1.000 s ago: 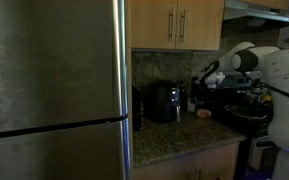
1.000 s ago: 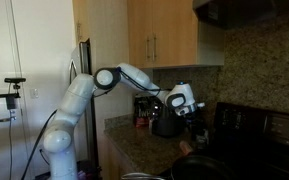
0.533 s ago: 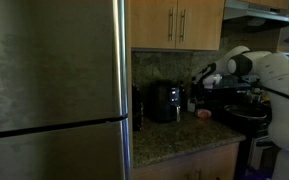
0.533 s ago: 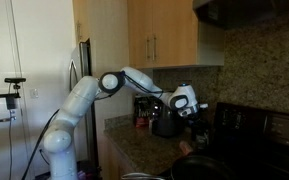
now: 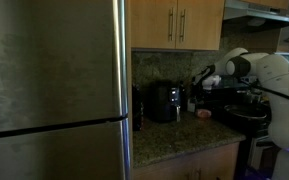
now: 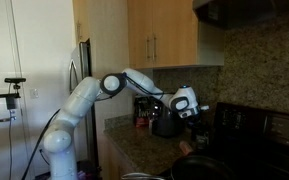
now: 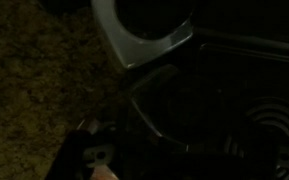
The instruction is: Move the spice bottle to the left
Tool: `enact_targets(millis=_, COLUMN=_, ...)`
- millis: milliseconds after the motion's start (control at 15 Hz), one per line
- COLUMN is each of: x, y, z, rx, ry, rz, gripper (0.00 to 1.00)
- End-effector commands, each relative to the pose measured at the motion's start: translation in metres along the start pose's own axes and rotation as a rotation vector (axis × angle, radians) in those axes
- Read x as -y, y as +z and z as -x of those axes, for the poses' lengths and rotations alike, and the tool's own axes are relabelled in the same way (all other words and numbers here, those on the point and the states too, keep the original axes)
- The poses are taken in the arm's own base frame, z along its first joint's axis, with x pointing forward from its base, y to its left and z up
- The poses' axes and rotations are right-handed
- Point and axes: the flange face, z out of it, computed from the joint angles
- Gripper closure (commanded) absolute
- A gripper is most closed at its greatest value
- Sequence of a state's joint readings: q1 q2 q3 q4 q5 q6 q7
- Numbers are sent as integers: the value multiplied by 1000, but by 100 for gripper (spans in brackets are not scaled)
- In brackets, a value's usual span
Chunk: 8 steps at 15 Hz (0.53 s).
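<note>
Over the last second my arm has eased slightly lower toward the table's [image 5: 174, 140] back edge. The end effector [image 6: 191, 112] hovers over what I take for the spice bottle [image 5: 192, 103], beside the black appliance [image 5: 164, 102]. It's almost fully open, and I judge nothing is grasped yet.

We are seeing the claw [image 5: 198, 84] hanging in a tight pocket: cabinets [image 5: 174, 22] are closing it in overhead, a black appliance [image 5: 164, 102] is standing near it on the desk [image 5: 169, 143], and the stove [image 5: 246, 116] is crowding the other side. The desk's front strip is lying open.
</note>
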<state>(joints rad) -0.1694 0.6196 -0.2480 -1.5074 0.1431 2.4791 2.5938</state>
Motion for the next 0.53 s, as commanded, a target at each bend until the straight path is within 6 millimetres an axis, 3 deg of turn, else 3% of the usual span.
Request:
enact_targets(millis=0, x=4, y=7, z=6, rx=32, ry=34, rz=-15, gripper=34)
enact_targets(millis=467, x=6, y=6, z=10, rx=70, ry=45, rz=-41, gripper=84)
